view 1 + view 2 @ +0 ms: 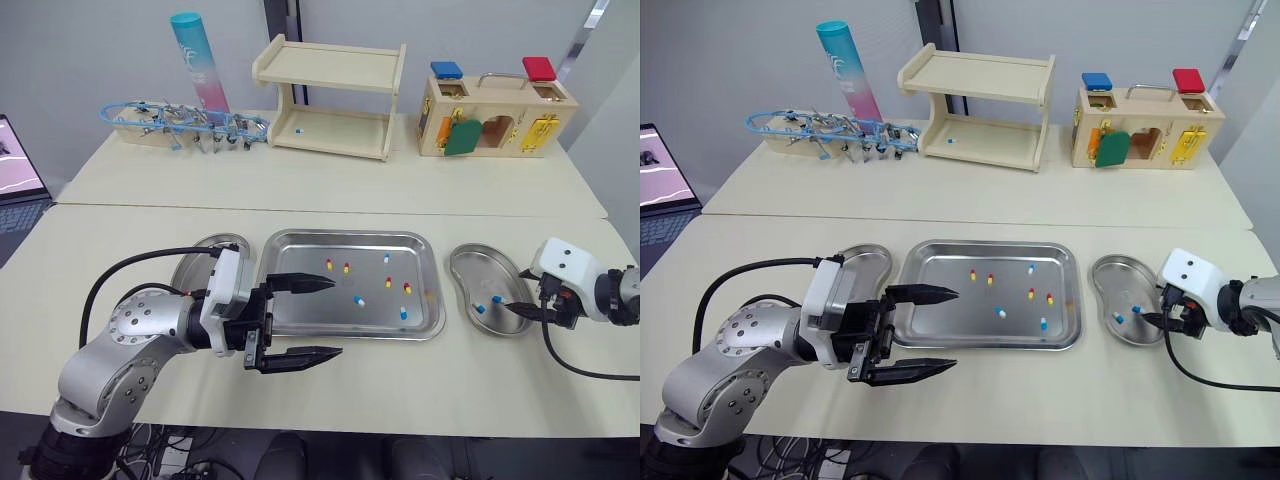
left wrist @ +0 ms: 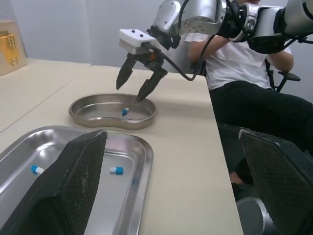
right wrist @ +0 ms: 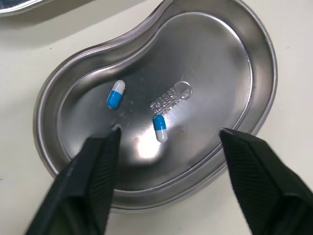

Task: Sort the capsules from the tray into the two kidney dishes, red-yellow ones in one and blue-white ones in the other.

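Risk 1: the left gripper [image 1: 305, 318] hovers with its fingers spread wide, straddling the near rim of the tray [image 1: 350, 236]. One finger is over the tray floor and the other is outside it, above the table. A straight descent from here would likely strike the rim, jolt the tray and set the capsules rolling.

Risk 2: the red-yellow capsules [image 1: 346, 268] and blue-white capsules [image 1: 358, 300] lie mixed just ahead of those fingertips. They are small and smooth on bare steel, so an off-centre pinch could squirt one away or take the wrong colour.

Risk 3: the right gripper [image 2: 131, 90] hangs low over the right kidney dish [image 3: 254, 44], fingers apart and gripping nothing. Two blue-white capsules [image 3: 159, 128] lie directly beneath, between its fingertips. A careless lift or sweep could flick one out or drag the light dish.

Pose: the left forearm is level and points across the tray, with the left kidney dish [image 1: 200, 255] beside its wrist. The right arm reaches inward, with its fingers angled down into its dish
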Action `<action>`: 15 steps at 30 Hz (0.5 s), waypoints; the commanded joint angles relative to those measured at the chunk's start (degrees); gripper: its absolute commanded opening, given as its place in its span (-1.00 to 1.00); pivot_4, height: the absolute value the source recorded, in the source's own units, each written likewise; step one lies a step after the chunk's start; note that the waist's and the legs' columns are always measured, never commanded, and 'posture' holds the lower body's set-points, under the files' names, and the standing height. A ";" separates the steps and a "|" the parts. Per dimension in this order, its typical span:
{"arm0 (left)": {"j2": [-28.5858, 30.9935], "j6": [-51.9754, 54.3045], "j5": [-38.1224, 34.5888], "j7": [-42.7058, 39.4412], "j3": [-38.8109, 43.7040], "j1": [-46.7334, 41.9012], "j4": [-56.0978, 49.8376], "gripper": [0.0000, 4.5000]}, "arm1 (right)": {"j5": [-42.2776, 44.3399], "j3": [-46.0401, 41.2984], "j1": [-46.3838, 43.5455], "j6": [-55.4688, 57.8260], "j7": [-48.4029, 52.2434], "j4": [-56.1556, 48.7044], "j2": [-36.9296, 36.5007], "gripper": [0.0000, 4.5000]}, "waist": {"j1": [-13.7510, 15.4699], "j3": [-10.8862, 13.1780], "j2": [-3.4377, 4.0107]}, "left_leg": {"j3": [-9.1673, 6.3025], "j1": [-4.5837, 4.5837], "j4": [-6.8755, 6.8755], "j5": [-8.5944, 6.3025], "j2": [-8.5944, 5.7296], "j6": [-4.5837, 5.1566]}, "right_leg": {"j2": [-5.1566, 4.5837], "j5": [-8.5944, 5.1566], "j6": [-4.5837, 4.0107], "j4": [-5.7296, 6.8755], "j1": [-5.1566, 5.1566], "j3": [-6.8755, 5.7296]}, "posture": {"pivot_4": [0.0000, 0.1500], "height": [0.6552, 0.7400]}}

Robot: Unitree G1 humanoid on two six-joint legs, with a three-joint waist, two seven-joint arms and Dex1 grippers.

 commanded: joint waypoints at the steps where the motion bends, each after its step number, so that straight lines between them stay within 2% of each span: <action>1: 2.94 1.02 0.24 3.10 7.52 3.21 0.15 1.00 | 0.65 -4.59 0.65 -6.61 -0.16 1.23 -0.14 0.85 | -0.06 0.00 0.00 | 0.00 -0.01 0.00 0.00 0.00 0.00 | 0.00 0.00 0.00 0.00 0.00 0.00 | 1.00 1.00; 5: 5.24 2.39 0.29 6.78 15.91 7.16 3.24 1.00 | 2.50 -8.89 3.19 -12.82 0.73 3.17 0.92 0.85 | 0.01 0.00 0.00 | 0.00 -0.01 -0.04 0.00 0.01 0.00 | 0.00 0.00 0.00 -0.04 -0.02 -0.01 | 1.00 1.00; 8: 6.25 5.74 0.36 13.06 25.41 8.93 9.73 1.00 | 5.15 -13.29 5.23 -19.40 2.58 5.48 2.62 0.85 | 0.07 0.00 0.00 | 0.00 0.00 -0.02 -0.01 0.00 0.01 | -0.01 0.01 0.01 -0.06 0.03 -0.01 | 1.00 1.00; 11: 8.88 1.89 5.61 10.99 32.71 13.73 19.37 1.00 | 5.04 -15.40 7.39 -26.47 6.05 9.84 1.12 0.85 | -0.21 0.00 0.00 | 0.00 0.04 -0.04 -0.01 0.01 0.01 | -0.01 0.00 0.01 -0.05 0.02 -0.01 | 1.00 1.00; 15: 11.87 -4.36 12.29 6.81 39.82 22.67 32.47 1.00 | 6.68 -16.39 7.23 -26.70 11.48 18.43 -2.10 0.85 | -0.77 0.00 0.01 | 0.09 0.05 -0.09 -0.03 0.00 0.04 | -0.01 0.01 0.01 -0.12 0.01 0.05 | 1.00 1.00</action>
